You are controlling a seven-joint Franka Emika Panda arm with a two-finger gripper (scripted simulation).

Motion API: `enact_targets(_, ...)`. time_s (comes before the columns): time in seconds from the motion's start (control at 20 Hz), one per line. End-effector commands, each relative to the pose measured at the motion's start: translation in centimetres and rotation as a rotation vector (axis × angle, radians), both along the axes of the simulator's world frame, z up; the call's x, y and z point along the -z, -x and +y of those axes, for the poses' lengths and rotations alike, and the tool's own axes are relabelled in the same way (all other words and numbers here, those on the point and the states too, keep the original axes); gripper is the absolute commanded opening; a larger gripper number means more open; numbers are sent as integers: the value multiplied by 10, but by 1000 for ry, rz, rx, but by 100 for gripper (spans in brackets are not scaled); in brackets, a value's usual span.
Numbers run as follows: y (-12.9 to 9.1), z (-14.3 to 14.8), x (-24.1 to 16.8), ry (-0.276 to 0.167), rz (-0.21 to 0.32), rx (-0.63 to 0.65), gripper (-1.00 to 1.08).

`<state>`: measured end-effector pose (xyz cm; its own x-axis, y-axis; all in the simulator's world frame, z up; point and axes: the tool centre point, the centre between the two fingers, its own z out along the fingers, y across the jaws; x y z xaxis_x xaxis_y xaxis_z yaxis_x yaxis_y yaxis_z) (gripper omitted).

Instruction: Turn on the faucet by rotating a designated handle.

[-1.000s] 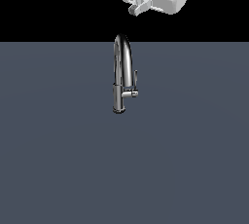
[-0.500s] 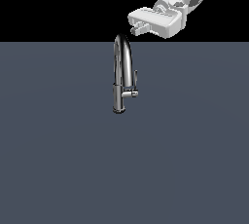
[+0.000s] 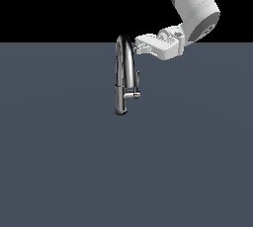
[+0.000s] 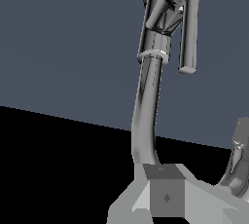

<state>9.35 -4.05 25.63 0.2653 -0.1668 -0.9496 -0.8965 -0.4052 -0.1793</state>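
A flat slate-grey counter (image 3: 59, 171) fills the scene below a plain black background.

The faucet (image 3: 123, 78) stands upright near the centre of the counter, its arched spout rising to the horizon line. It is polished chrome throughout: rigid, fixed at its base and likely slippery under metal pads.

The handle (image 3: 137, 80), a thin lever blade, rises from a stubby horizontal cylinder on the body's right side in the exterior view. In the wrist view it appears as a slim rod (image 4: 188, 33) running alongside the body. It probably turns on a stiff pivot with little give. The blade's free end seems the best contact, because it gives the longest lever arm and flat faces. The round spout offers nothing to turn.

The gripper (image 3: 140, 47) hovers just right of the spout's crown, well above the handle and touching nothing. The fingers show at the wrist view's bottom edge, set close together, so the jaws appear shut.
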Motion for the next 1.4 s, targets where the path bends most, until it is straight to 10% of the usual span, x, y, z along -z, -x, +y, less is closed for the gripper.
enact_targets(0.0,-7,-1,16,-38,44,35,-100)
enact_targets(0.65,-28,3,84,-178,213,171,-100)
enact_targets(1.35,-27,4,95,-200,241,193,-100)
